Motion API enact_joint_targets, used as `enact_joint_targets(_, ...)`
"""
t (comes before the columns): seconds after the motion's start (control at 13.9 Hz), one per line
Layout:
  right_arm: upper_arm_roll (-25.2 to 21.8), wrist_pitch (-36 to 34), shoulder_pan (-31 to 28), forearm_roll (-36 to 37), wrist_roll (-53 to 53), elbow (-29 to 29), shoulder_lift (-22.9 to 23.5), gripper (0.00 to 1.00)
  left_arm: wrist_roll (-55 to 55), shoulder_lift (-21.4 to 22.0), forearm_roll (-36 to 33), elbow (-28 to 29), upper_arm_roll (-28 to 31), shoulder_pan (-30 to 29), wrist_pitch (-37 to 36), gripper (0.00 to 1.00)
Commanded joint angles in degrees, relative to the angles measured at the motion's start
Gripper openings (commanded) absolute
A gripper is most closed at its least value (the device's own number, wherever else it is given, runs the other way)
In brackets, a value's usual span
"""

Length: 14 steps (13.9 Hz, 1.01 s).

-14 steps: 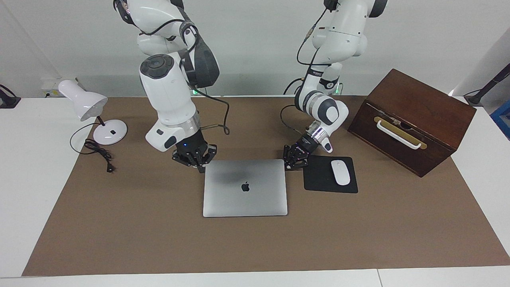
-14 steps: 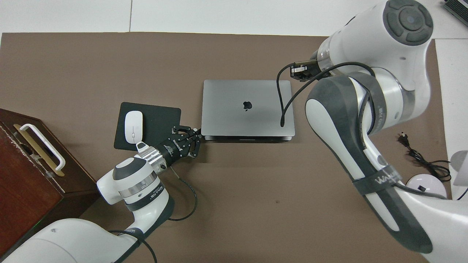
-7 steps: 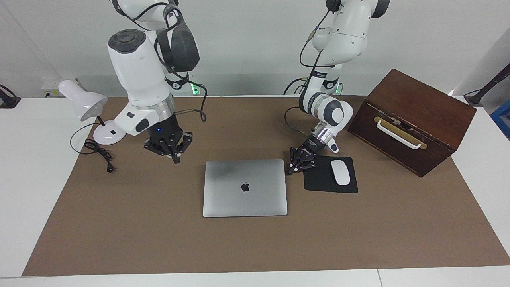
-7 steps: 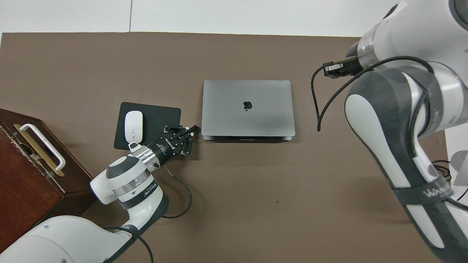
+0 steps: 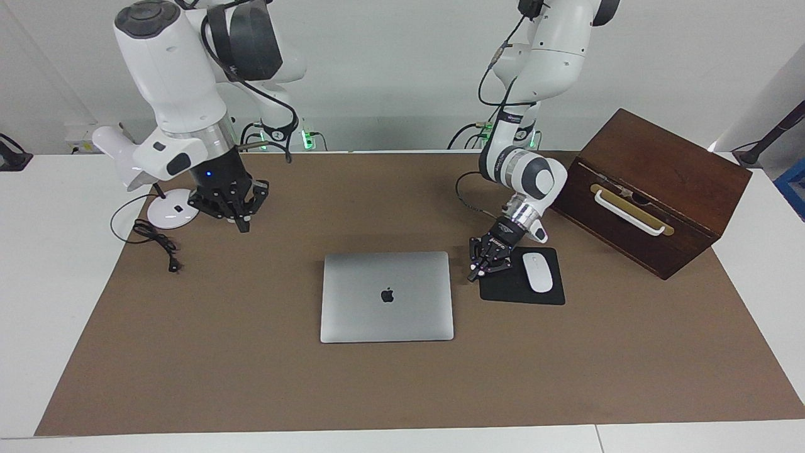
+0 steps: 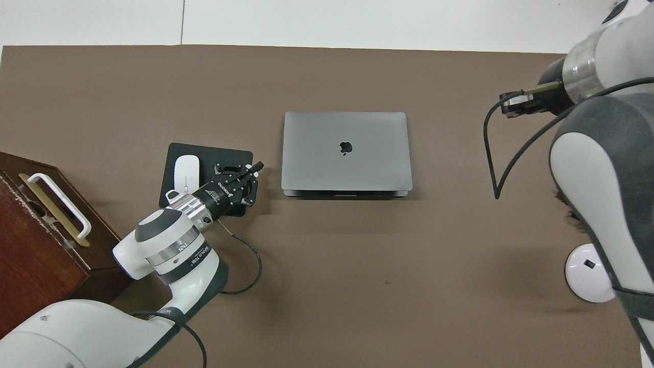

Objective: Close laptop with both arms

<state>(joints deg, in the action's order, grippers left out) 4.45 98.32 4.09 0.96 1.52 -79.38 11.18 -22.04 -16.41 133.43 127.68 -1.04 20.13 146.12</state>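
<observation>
Laptop (image 5: 387,296), lid flat and evidently closed, at frame centre, long axis running across the frame. Left gripper (image 5: 476,275), fingertips together and empty, sits just beside its upper-right corner, over the mouse pad (image 5: 521,285). Right gripper (image 5: 241,224), likewise closed on nothing, hangs well apart at upper left near the lamp (image 5: 148,179).

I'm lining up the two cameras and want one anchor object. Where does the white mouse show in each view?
Facing view: the mouse lies on the black mouse pad, right of centre.
Overhead view: the mouse lies on the pad, left of centre.
Shared landmark: the closed laptop, beside the pad in both.
</observation>
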Motion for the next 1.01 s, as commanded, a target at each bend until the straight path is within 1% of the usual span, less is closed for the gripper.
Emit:
enact_joint_targets(0.0, 0.5, -2.5, -1.2, 0.2, -1.9, -1.6, -3.3, 0.0, -8.3, 1.1, -6.0, -3.3, -1.3, -0.4, 5.0, 0.0)
enact_joint_targets(0.14, 0.5, -4.1, -1.3, 0.1, -2.0, -1.6, -4.8, 0.0, -12.6, 1.1, -10.5, -5.1, -1.3, -0.4, 5.8, 0.0)
enact_joint_targets(0.29, 0.4, -5.3, -1.4, 0.0, -2.0, -1.6, -5.8, 0.0, -12.9, 1.3, -12.7, -5.8, -1.1, -0.4, 6.1, 0.0)
enact_joint_targets(0.43, 0.4, -6.7, -1.6, 0.0, -2.0, -1.6, -6.9, 0.0, -13.2, 1.2, -21.3, -9.4, -1.3, -0.4, 9.3, 0.0)
enact_joint_targets(0.5, 0.4, -7.4, -1.7, -0.3, -2.1, -1.6, -7.4, 0.0, -13.1, 1.0, -24.4, -10.6, -1.2, 0.0, 11.1, 0.0)
enact_joint_targets(0.72, 0.4, -9.0, -2.4, -0.3, -2.6, -1.6, -8.3, 0.0, -13.1, 0.6, -32.7, -12.1, -1.1, -0.4, 11.7, 0.0)
enact_joint_targets(0.94, 0.4, -11.0, -3.0, -0.5, -3.2, -1.7, -9.9, 0.0, -12.9, 0.2, -50.1, -14.3, -0.4, -1.1, 12.7, 0.0)
